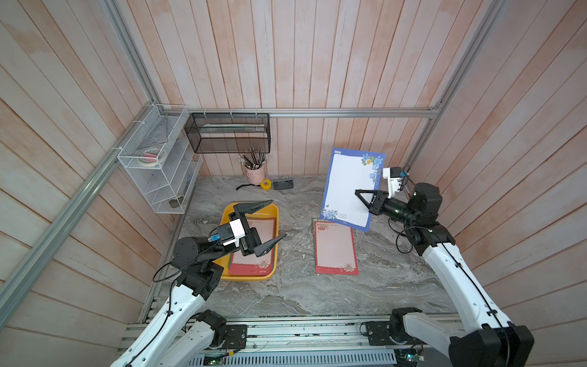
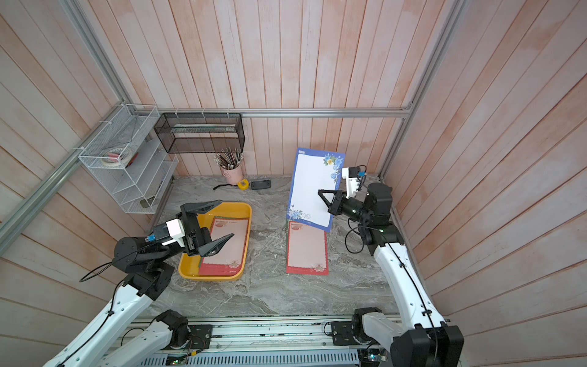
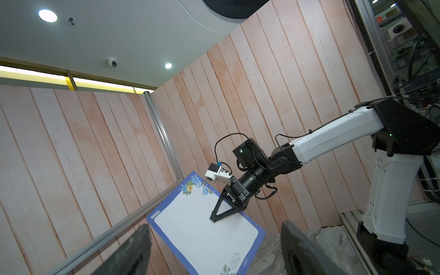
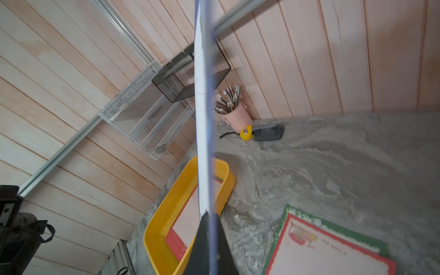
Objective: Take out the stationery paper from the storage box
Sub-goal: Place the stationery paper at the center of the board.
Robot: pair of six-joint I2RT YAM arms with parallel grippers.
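The right gripper [image 1: 357, 191] is clamped on the blue-bordered sheet [image 1: 344, 184], holding it raised above the table [image 1: 301, 286]. The left gripper [image 1: 279, 218] stands wide open and empty over the storage box [image 1: 226, 212], which contains a red-bordered sheet [image 1: 251, 263]. Two stacked sheets [image 1: 335, 248] lie flat on the table.

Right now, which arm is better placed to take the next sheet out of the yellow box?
Left. The left tool hangs open over the red-bordered sheet in the storage box; the right tool is shut on the blue-bordered sheet.
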